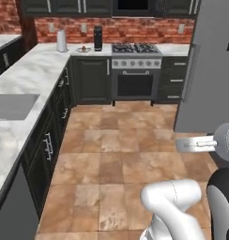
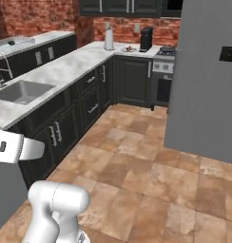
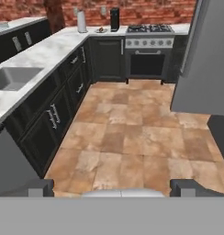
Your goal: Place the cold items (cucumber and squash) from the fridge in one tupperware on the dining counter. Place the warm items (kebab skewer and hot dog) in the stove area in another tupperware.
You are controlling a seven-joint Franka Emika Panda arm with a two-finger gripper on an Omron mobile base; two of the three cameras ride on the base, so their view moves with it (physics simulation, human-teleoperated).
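The tall grey fridge, door closed, stands ahead and to the right of the gripper, whose two dark fingers are spread wide apart and empty.

place: home kitchen | evidence: stove, sink, fridge, brick backsplash

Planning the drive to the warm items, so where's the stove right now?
The stove stands at the far wall in the left base view, between the corner counter and the fridge.
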